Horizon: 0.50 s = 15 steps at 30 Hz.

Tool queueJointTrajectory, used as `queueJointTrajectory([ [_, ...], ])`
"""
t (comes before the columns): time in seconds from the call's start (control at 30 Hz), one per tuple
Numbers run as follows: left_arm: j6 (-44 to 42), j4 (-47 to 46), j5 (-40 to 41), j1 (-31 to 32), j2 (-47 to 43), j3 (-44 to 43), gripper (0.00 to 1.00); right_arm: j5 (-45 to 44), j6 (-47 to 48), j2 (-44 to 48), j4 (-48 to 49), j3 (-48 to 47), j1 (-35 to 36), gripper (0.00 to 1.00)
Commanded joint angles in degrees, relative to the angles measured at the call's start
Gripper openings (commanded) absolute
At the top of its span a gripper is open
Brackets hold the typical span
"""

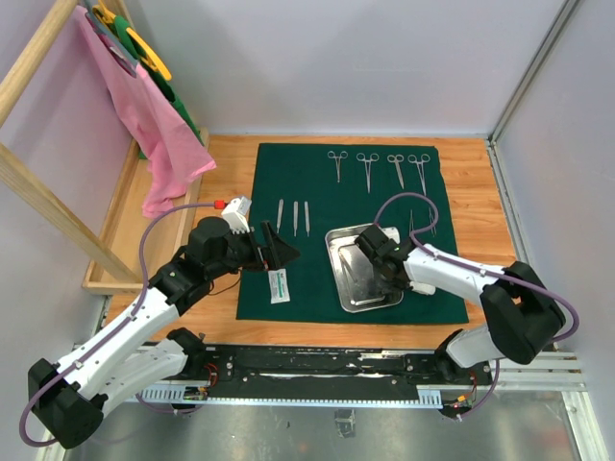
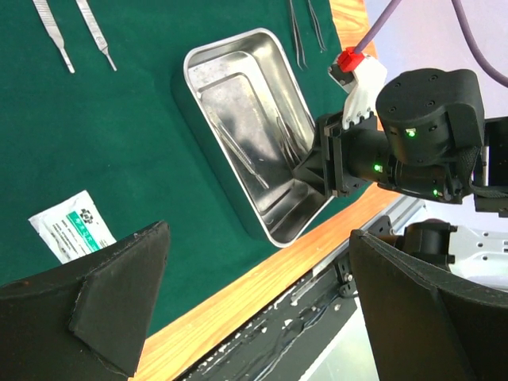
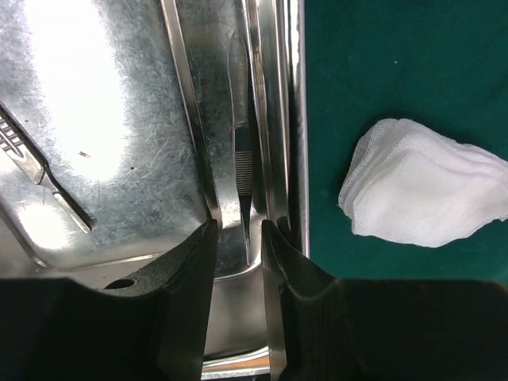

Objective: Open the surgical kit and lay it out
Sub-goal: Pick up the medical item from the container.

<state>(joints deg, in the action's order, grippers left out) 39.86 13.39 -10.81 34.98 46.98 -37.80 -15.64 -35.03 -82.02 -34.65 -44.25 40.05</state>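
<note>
1. The right hand is in the rectangular shiny steel tray on the dark green cloth wrap, its fingers narrowed either side of slim steel tweezers — whether they pinch yet, we cannot tell.
2. We centre on the tweezers, close fully, then lift straight up, clear of the tray wall just beside them.
3. The left hand hangs wide open and empty — we leave it parked.
</note>
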Motion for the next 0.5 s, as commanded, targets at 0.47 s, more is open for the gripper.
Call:
queueJointTrajectory([
  [0.47,-0.76,-0.43,-0.69,-0.44,0.22,-0.89,0.99,0.37,3.24,3.54,-1.58,-3.10,-0.77,0.06],
])
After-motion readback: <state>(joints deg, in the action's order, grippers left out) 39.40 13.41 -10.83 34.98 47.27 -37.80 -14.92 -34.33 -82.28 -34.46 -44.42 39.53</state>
